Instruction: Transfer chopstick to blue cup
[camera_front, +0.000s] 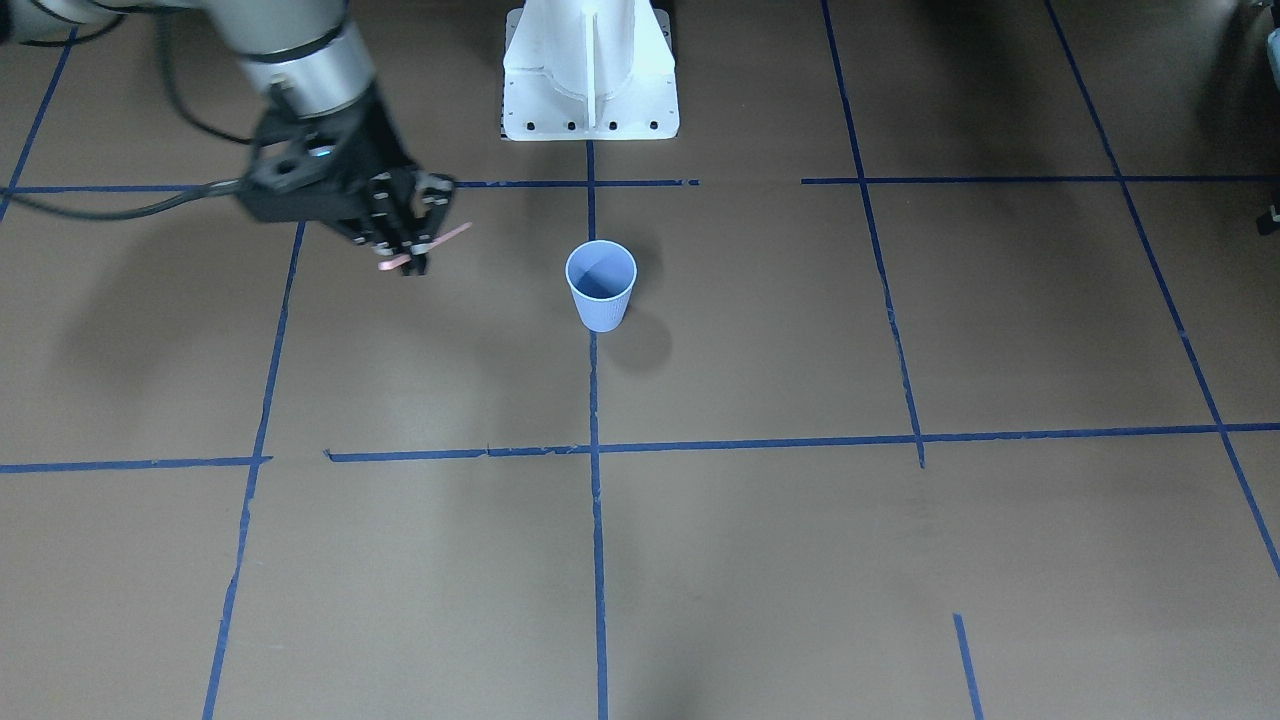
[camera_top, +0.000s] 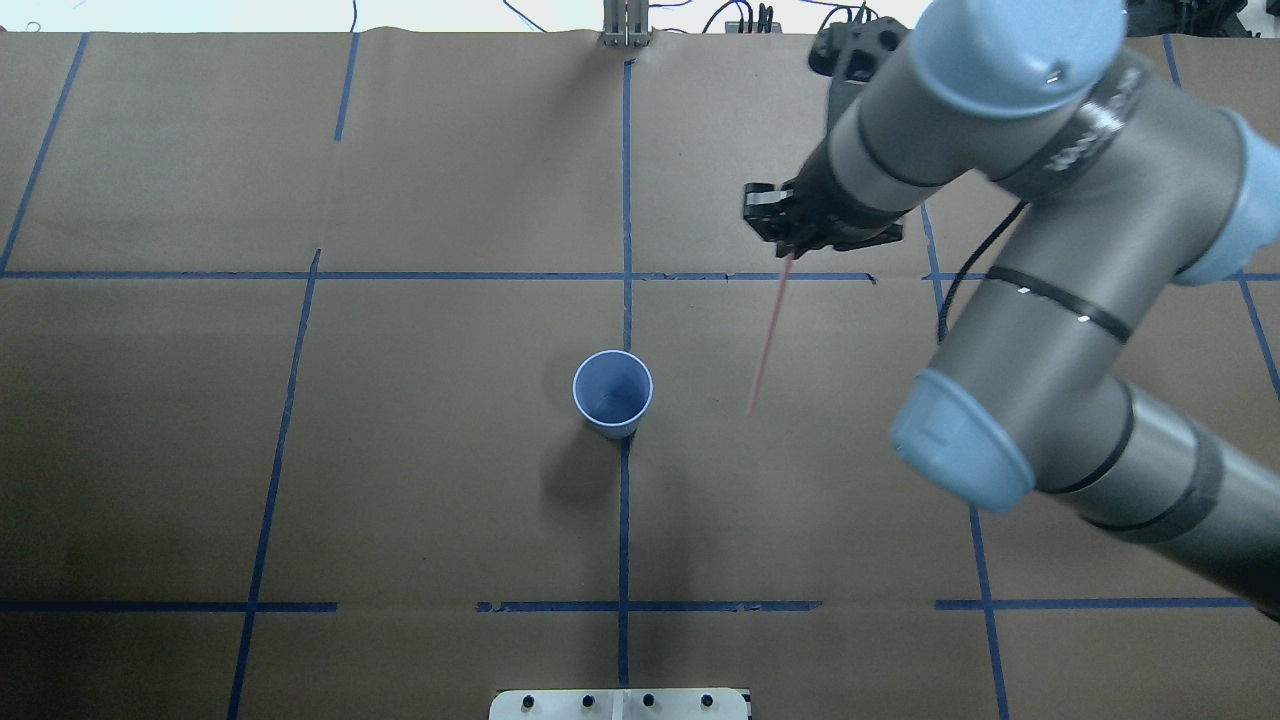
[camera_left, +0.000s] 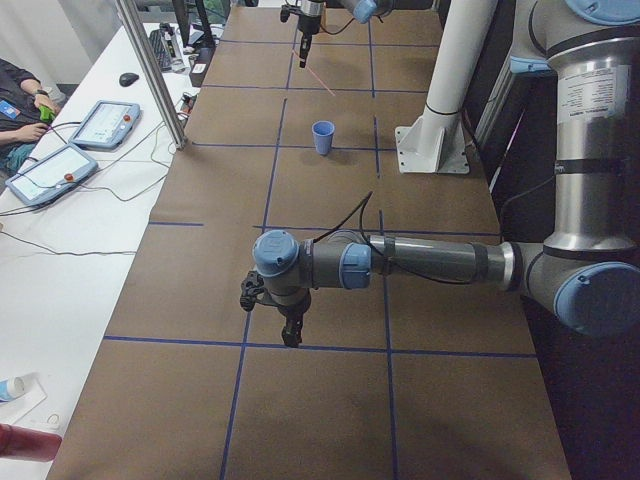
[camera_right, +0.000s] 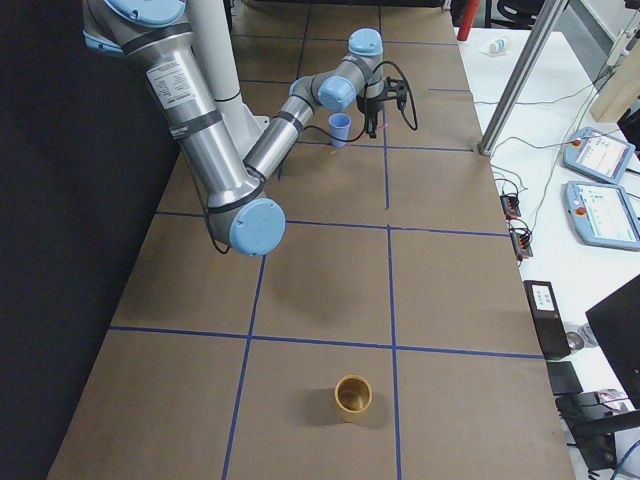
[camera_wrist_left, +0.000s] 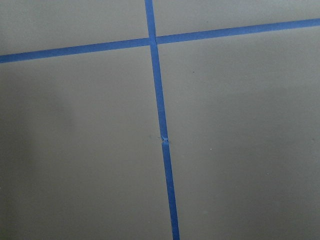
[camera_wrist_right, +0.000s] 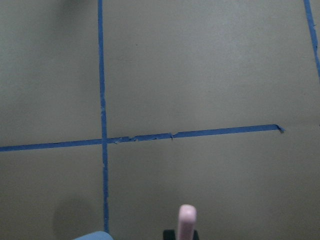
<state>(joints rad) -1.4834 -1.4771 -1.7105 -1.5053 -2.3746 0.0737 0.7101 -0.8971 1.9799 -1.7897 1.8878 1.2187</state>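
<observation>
Wrist housing (camera_top: 850, 190) hides most of the right gripper (camera_front: 410, 245) overhead; it clamps a thin pink chopstick (camera_top: 768, 340) near the blue paper cup (camera_front: 601, 285). The left gripper (camera_left: 290, 335) is open.

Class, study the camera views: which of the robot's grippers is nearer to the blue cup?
Right. The right gripper, holding the pink chopstick, hangs just off to the side of the blue cup. The left gripper is far off, towards the table's left end.

Bottom edge crops what seems the blue cup (camera_wrist_right: 92, 236).
</observation>
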